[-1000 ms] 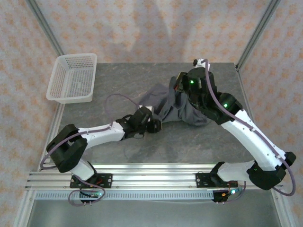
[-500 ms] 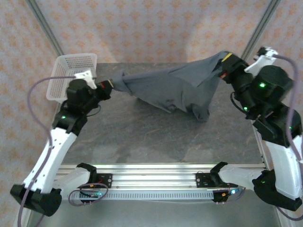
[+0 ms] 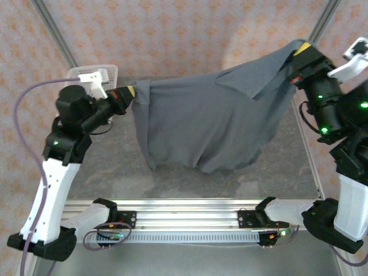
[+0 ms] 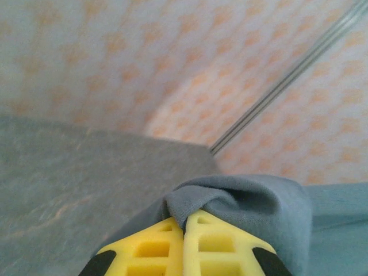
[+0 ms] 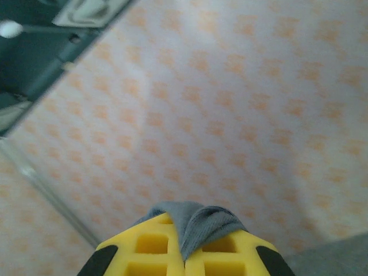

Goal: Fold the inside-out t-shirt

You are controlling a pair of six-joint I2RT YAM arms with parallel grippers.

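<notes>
The dark slate-grey t-shirt (image 3: 213,121) hangs spread in the air between both arms, its lower edge drooping just above the table. My left gripper (image 3: 131,92) is shut on the shirt's left corner, high beside the basket. In the left wrist view, grey cloth (image 4: 241,201) is pinched between the yellow fingers (image 4: 149,247). My right gripper (image 3: 300,53) is shut on the shirt's right corner, raised higher at the far right. The right wrist view has a fold of cloth (image 5: 198,224) squeezed between its yellow fingers (image 5: 230,253). A flap folds over near the top right.
A white mesh basket (image 3: 75,75) stands at the table's far left corner, mostly behind my left arm. The grey table (image 3: 115,167) lies below the shirt. Metal frame posts (image 3: 319,23) and patterned walls enclose the back.
Both grippers have risen and pulled apart with the shirt, which went from a heap on the table to a stretched, hanging sheet.
</notes>
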